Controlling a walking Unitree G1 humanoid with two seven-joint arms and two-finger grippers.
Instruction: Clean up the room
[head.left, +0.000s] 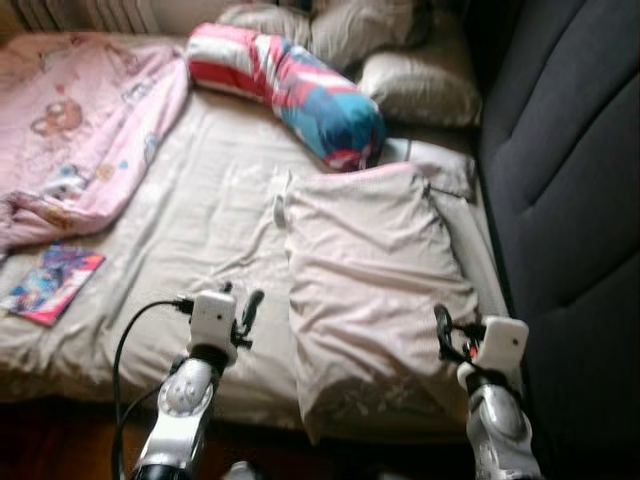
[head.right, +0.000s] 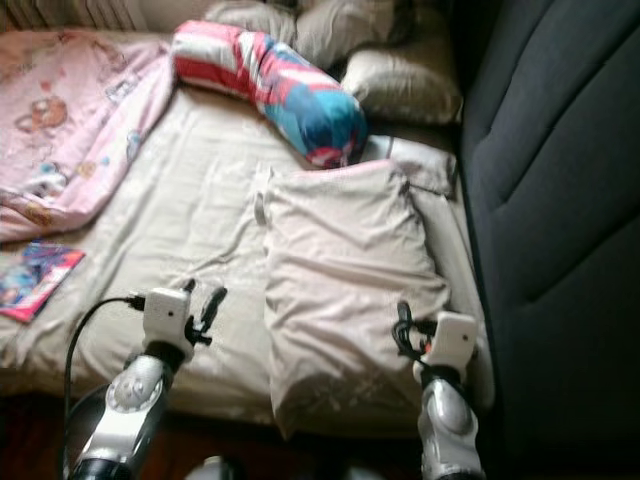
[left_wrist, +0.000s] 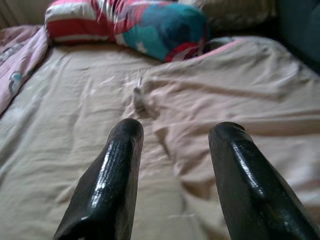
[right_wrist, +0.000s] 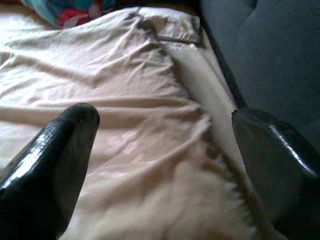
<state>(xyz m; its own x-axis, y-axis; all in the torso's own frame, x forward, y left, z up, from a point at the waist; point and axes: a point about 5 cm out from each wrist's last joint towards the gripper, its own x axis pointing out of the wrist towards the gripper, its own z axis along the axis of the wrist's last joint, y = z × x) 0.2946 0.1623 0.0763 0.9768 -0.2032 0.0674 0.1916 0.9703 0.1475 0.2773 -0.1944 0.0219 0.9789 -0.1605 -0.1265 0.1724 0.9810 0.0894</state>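
Across the bed (head.left: 200, 215) little looks tidied: pillow (head.left: 375, 280), blanket (head.left: 85, 125), book (head.left: 52, 283) lie loose, left hand (left_wrist: 175, 165) and right hand (right_wrist: 165, 160) open, empty.

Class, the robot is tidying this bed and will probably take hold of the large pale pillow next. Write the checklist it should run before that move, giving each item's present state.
1. Left gripper open: ok, fingers apart in its wrist view.
2. Right gripper open: ok, fingers spread wide over the pillow.
3. Both grippers empty: ok.
4. Large pale pillow free of things on top: ok, though the striped bolster lies at its far edge; touching or not, cannot tell.
5. Grippers flank the pillow's near end: ok, left beside it over the sheet, right at its sofa-side edge.
6. Book out of the way: ok, far left.
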